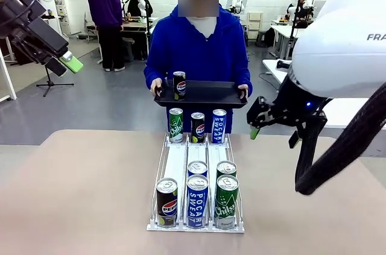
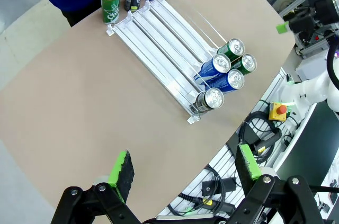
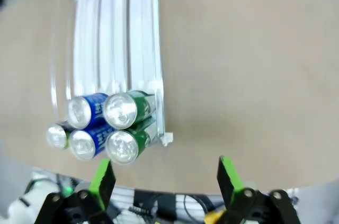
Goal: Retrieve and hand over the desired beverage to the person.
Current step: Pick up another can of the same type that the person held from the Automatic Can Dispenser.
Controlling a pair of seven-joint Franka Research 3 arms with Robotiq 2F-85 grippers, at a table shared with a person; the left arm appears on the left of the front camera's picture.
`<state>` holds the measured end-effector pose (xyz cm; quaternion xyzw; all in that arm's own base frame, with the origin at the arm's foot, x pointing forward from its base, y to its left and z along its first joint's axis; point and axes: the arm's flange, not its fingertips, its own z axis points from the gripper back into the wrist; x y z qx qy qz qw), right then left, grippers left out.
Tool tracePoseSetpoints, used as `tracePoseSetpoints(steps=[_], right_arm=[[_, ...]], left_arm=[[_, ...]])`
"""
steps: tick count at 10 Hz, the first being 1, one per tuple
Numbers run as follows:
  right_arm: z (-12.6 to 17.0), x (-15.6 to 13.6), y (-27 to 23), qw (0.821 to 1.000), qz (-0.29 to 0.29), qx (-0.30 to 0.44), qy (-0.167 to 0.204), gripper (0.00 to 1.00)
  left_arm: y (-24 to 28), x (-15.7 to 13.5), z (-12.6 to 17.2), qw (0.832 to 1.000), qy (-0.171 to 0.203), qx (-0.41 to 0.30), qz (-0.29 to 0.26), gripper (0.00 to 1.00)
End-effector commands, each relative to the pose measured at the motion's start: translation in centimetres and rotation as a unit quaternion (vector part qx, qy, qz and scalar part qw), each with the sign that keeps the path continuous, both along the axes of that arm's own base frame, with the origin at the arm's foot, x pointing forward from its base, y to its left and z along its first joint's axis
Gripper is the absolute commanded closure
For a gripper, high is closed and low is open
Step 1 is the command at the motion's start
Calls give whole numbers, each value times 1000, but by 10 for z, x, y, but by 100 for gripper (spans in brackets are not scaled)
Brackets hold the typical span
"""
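Observation:
The person (image 1: 199, 44) in a blue hoodie stands at the far side holding a black tray (image 1: 211, 95) with one Pepsi can (image 1: 179, 85) on it. A white three-lane rack (image 1: 176, 164) lies on the table. Its far end holds a green Chilsung can (image 1: 175, 125), a Pepsi can (image 1: 198, 126) and a Pocari Sweat can (image 1: 219, 126). At the near end stand a Pepsi can (image 1: 167, 202), two Pocari cans (image 1: 197, 201) and two green cans (image 1: 226, 201). My left gripper (image 1: 65, 65) (image 2: 185, 166) hangs open high at the left. My right gripper (image 1: 256, 128) (image 3: 165, 176) is open above the table's right side.
The rack (image 2: 159, 38) (image 3: 114, 38) has bare lanes between its two groups of cans. Bare tan tabletop (image 1: 78, 195) lies on both sides of it. A person in a purple hoodie (image 1: 105, 17) stands far back at other tables. Cables and an emergency-stop button (image 2: 279, 110) sit beyond the table edge.

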<state>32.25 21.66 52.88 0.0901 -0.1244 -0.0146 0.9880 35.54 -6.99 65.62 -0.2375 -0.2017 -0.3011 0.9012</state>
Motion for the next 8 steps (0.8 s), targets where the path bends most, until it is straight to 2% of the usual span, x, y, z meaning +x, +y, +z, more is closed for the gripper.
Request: tracePoseSetpoints(steps=[1,4,6,8], right_arm=[[-9,-7,37,996,65,-51,15,0],[-31,-5,72,994,71,-61,48,0],[-51,0,92,996,34,-71,46,0],[-66,3,101,996,22,-73,48,0]], left_arm=[[3,0,2,1000,1,7,-5,0],[3,0,2,1000,1,7,-5,0],[3,0,2,1000,1,7,-5,0],[3,0,2,1000,1,7,-5,0]])
